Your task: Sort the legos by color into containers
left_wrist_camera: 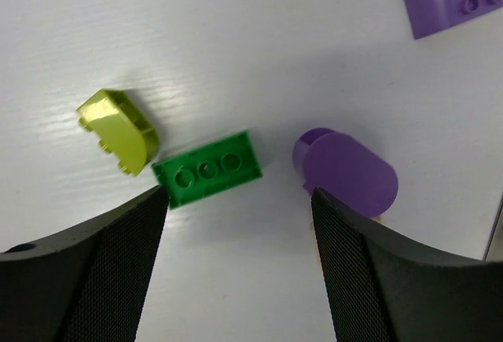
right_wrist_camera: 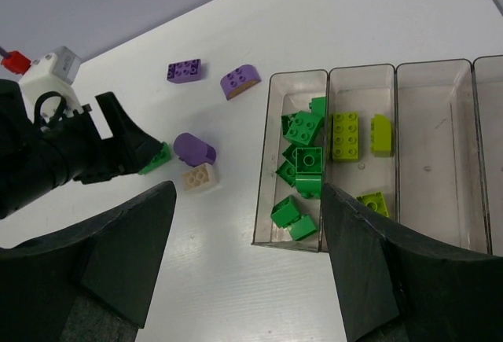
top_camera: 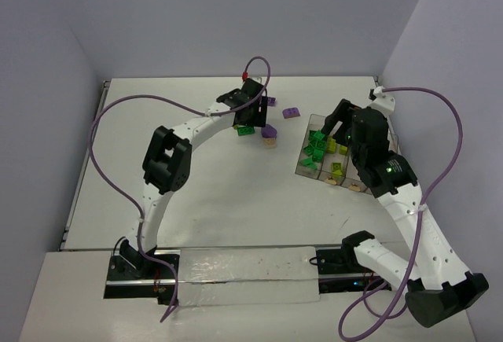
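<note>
My left gripper point(left_wrist_camera: 237, 194) hangs open just above the table, nothing between its fingers. A dark green lego point(left_wrist_camera: 207, 169) lies flat right in front of its left fingertip. A yellow-green lego point(left_wrist_camera: 119, 131) lies to the left of it and a rounded purple one point(left_wrist_camera: 346, 173) by the right fingertip. My right gripper point(right_wrist_camera: 247, 193) is open and empty, held high near the containers' point(right_wrist_camera: 263, 161) near left corner. The first bin holds several dark green legos point(right_wrist_camera: 302, 130), and the second holds yellow-green ones point(right_wrist_camera: 346, 135). In the top view the left gripper point(top_camera: 248, 122) is over the green lego point(top_camera: 245, 130).
A tan brick point(right_wrist_camera: 196, 177) lies beside the rounded purple brick point(right_wrist_camera: 194, 148). Two more purple bricks point(right_wrist_camera: 183, 70) point(right_wrist_camera: 240, 80) lie farther back on the table. The third bin point(right_wrist_camera: 432, 145) has a bare floor. White walls close the table at the back and sides.
</note>
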Action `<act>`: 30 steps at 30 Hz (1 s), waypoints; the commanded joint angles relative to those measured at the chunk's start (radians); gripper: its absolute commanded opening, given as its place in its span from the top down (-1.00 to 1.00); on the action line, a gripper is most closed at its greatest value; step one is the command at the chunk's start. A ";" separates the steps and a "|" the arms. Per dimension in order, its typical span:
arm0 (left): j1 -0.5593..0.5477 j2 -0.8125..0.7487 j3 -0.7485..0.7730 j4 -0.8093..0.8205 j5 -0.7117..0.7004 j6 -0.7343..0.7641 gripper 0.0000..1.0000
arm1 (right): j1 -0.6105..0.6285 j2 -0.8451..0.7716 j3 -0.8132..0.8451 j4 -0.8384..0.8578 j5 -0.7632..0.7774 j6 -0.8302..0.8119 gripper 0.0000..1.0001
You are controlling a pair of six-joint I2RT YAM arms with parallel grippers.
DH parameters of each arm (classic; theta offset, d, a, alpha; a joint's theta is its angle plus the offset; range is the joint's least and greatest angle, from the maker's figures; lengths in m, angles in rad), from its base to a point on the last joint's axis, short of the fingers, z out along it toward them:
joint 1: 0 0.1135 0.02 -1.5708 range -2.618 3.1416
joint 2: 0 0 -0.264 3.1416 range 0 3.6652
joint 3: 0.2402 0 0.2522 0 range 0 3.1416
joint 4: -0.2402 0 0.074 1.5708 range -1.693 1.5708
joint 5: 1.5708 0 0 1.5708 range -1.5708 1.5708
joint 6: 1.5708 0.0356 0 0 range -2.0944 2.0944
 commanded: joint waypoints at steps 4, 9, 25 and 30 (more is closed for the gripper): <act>0.029 0.110 0.152 0.010 0.040 0.071 -0.63 | -0.006 0.006 0.005 0.028 -0.001 -0.017 -0.63; 0.048 0.128 0.155 0.037 0.089 0.084 -0.64 | -0.005 0.015 0.008 0.030 -0.013 -0.016 -0.62; 0.042 0.006 -0.133 0.129 0.167 0.027 -0.39 | -0.004 0.026 0.002 0.046 -0.041 -0.002 -0.62; 0.036 -0.001 -0.144 0.113 0.150 0.007 -0.31 | -0.004 0.023 0.003 0.044 -0.043 0.001 -0.62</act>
